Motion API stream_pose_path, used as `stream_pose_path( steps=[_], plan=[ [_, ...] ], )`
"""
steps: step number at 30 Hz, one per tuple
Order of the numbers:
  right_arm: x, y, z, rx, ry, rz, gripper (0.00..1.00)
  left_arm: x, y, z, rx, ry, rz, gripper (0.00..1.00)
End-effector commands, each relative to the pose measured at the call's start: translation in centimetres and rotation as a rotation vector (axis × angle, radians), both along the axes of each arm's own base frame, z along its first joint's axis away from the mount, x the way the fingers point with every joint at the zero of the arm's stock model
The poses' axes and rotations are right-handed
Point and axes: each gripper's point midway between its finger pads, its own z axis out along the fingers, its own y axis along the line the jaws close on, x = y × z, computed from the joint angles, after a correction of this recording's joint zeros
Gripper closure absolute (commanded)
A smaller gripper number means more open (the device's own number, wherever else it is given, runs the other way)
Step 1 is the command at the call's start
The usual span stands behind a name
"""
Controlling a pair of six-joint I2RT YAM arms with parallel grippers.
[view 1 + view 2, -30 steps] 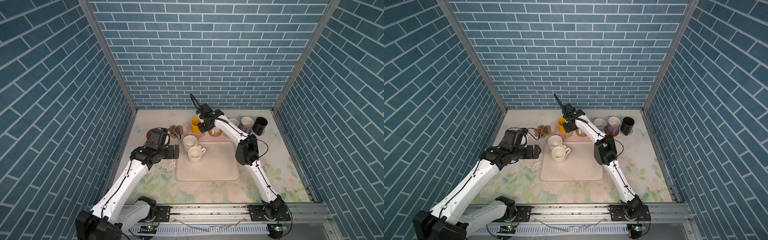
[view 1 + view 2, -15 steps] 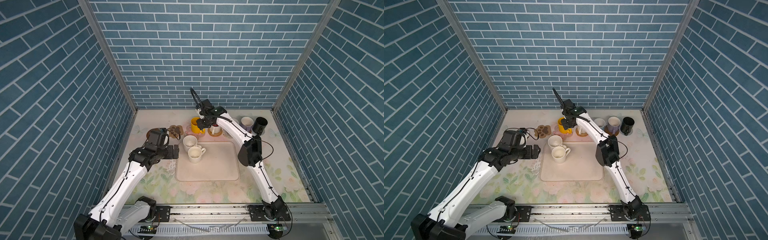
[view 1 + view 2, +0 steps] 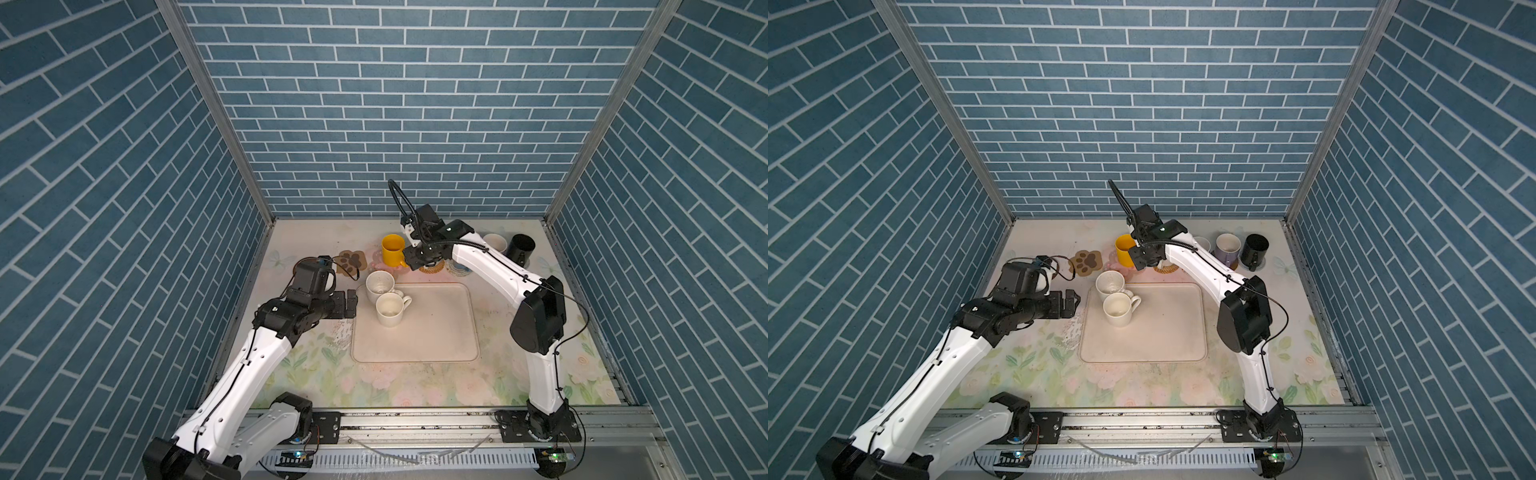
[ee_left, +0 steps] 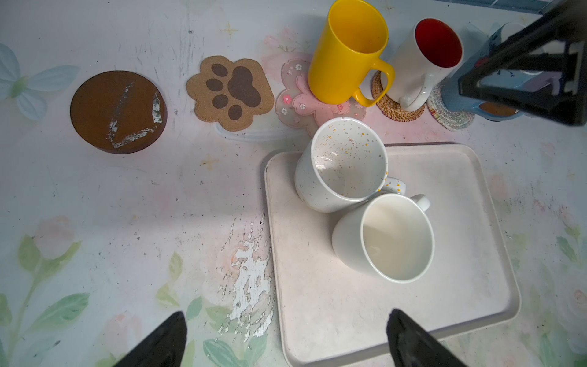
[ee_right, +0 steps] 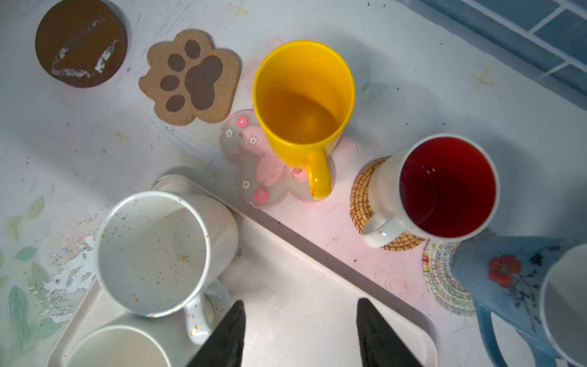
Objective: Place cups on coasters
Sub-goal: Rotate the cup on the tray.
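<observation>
A yellow cup (image 5: 301, 98) stands on the pink flower coaster (image 5: 260, 165). Beside it, a white cup with red inside (image 5: 444, 187) sits on the rattan coaster (image 5: 362, 193), and a light blue cup (image 5: 495, 270) on a pale woven coaster (image 5: 441, 279). Two cream cups, one speckled (image 3: 380, 284) and one plain (image 3: 390, 308), stand on the tray (image 3: 436, 332). The paw coaster (image 4: 230, 92) and brown disc coaster (image 4: 117, 111) are bare. My right gripper (image 5: 300, 330) hangs open and empty over the tray's back edge, near the yellow cup's handle. My left gripper (image 4: 286, 336) is open beside the tray's left edge.
A lavender cup (image 3: 1227, 247) and a black cup (image 3: 1254, 249) stand at the back right, behind my right arm. Blue brick walls close in the table on three sides. A patch of peeled paint (image 4: 251, 273) marks the floral table cover left of the tray.
My right gripper has opened wider and drawn back from the yellow cup toward the tray. The left arm has not moved.
</observation>
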Motion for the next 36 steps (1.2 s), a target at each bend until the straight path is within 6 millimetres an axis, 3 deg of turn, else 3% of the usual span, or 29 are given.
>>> stream_pose_path(
  steps=[1, 13, 29, 36],
  plan=[
    [-0.7, -0.1, -0.7, 0.011, -0.011, -0.024, 0.43, -0.2, 0.1, -0.1, -0.009, -0.002, -0.001, 0.01],
    [-2.9, 0.4, -5.3, -0.019, 0.05, -0.031, 0.44, -0.2, 0.0, -0.3, -0.01, 0.0, -0.002, 0.01],
    [-6.1, -1.2, -6.3, -0.041, 0.057, -0.035, 0.46, -0.2, 0.1, -0.4, -0.005, 0.005, 0.002, 0.01],
    [-8.4, -1.0, -6.9, -0.03, 0.059, -0.026, 0.46, -0.2, 0.1, -0.3, -0.007, 0.004, 0.005, 0.01]
  ],
)
